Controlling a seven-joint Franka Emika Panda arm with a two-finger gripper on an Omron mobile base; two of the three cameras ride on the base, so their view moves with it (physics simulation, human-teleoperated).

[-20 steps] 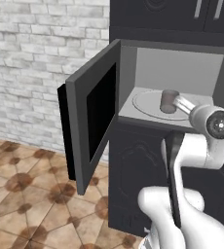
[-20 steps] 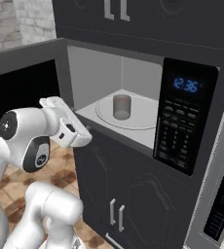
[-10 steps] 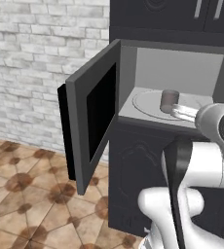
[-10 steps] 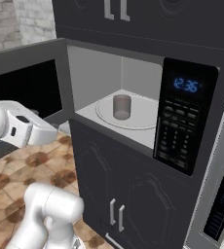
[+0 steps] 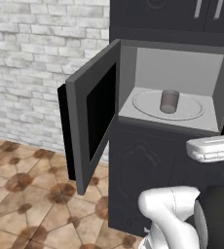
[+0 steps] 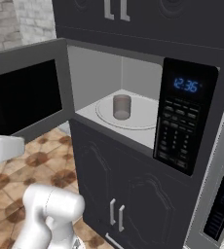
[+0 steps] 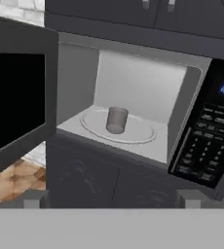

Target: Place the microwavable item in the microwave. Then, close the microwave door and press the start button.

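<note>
The cup (image 5: 169, 101) stands on the turntable (image 5: 192, 111) inside the microwave (image 6: 133, 73), door (image 5: 92, 114) open leftward.

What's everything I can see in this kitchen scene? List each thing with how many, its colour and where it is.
cup: one, grey-brown, upright on the turntable inside the microwave
turntable: one, round clear glass, on the cavity floor
microwave: one, light grey cavity, built into dark cabinets
microwave door: one, grey frame with black window, swung open to the left
control panel: one, black with blue clock digits, right of the cavity
brick wall: one, white-grey, left of the cabinets
floor: brown patterned tiles
gripper: one, dark fingertips spread apart, facing the open cavity, holding nothing
</note>
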